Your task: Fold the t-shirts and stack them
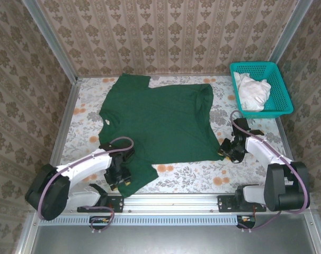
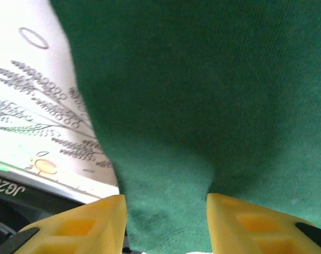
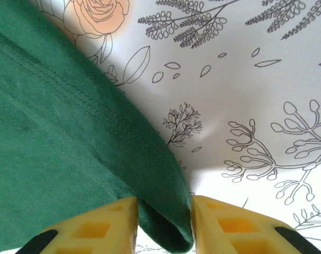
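Top external: we see the t-shirt point(image 1: 160, 119) flat on the worktop point(image 1: 203, 174), right hand point(image 3: 165, 203) closing on its hem, left hand point(image 2: 166, 201) parted.

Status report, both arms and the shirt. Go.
Status: left gripper open over t-shirt near-left edge. Near-right hem between right gripper's open fingers. Shirt spread flat, unfolded. Far right, basket with white cloth, apart from it.

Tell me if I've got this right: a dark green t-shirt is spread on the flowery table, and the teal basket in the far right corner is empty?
Not quite. The teal basket is not empty: it holds a crumpled white cloth, as the top external view shows. The rest stands: the dark green t-shirt is spread on the flowery table, and the basket sits in the far right corner.
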Controlling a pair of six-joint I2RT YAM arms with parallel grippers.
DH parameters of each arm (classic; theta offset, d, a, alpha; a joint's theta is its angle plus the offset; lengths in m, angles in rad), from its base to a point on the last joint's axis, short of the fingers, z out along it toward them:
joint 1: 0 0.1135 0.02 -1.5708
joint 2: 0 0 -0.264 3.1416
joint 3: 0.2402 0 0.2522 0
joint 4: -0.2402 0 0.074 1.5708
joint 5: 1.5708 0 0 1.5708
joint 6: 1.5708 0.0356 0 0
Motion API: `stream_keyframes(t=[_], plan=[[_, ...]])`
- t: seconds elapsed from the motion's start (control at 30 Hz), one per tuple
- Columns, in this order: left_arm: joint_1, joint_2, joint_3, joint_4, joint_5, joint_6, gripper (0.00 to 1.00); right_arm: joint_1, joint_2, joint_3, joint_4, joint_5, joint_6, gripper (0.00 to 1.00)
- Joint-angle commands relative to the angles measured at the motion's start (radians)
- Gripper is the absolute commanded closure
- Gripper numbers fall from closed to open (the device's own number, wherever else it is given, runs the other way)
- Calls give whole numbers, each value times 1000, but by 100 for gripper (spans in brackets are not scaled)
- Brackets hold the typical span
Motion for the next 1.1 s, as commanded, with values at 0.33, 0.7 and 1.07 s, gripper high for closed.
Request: stream_keyframes(t=[0.33, 0.7, 1.07], plan=[[34, 68, 12, 37, -67, 4, 100, 55, 68, 40, -21, 87, -36, 85], [388, 51, 279, -95, -250, 326, 100, -97, 86, 83, 48, -92, 108, 98], [498, -62, 253, -190, -304, 327, 100, -408, -69, -198, 131, -224, 392, 99]])
